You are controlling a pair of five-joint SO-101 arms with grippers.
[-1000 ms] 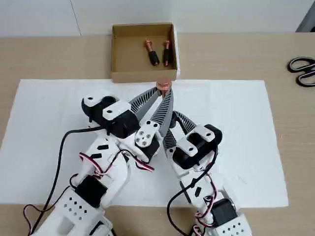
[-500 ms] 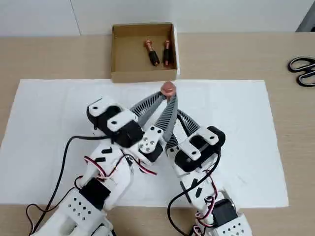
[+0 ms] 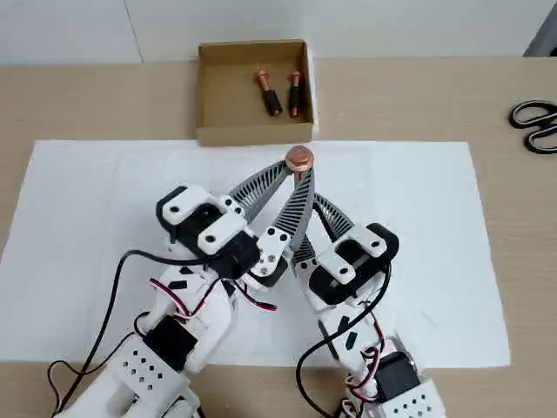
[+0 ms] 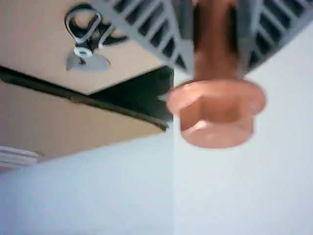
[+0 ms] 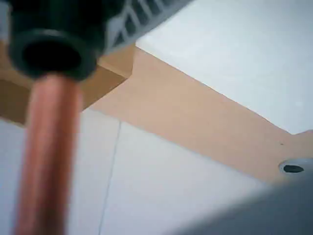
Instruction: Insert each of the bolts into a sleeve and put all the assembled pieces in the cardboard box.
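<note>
Clamping the bolt (image 4: 215,111) by its shaft, the left gripper (image 3: 296,171) holds it over the paper (image 3: 418,244) beside the cardboard box (image 3: 252,135), shaft end at the sleeve (image 5: 48,53) pinched tight in the right gripper (image 5: 63,27)

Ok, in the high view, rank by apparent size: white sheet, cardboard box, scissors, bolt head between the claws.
1. White sheet
2. Cardboard box
3. Scissors, partly cut off at the edge
4. Bolt head, smallest though raised toward the camera
</note>
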